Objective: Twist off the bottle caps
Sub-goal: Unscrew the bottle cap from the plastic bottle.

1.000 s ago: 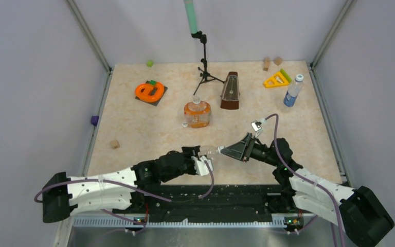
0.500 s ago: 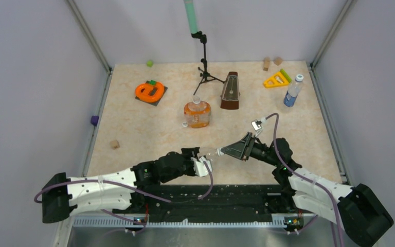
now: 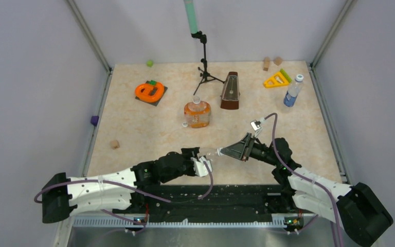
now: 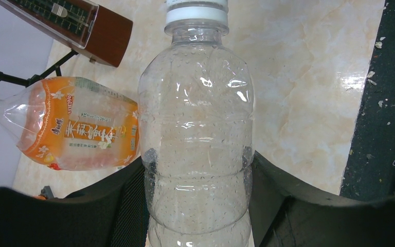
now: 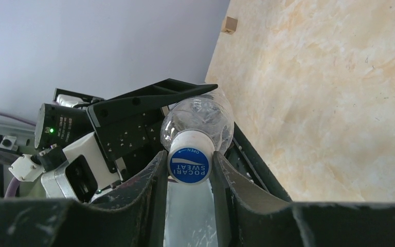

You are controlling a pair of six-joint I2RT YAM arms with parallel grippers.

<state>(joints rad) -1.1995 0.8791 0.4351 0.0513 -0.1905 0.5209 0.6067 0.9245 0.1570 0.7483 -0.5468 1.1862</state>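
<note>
1. Marbled beige tabletop (image 3: 144, 128) was seen beneath both arms.
2. A clear bottle (image 4: 195, 128) was held sideways above its near edge, gripped round the body by the left gripper (image 4: 198, 167).
3. Its blue-topped cap (image 5: 189, 165) was pinched by the right gripper (image 5: 190, 154).

Both arms stretched low over the tabletop's near edge, tips meeting at mid-edge. Left pincer (image 3: 204, 163) clamped around clear bottle (image 4: 195, 128). Right pincer (image 5: 189, 165) level, fingers pressed either side of its cap (image 5: 189, 163).
</note>
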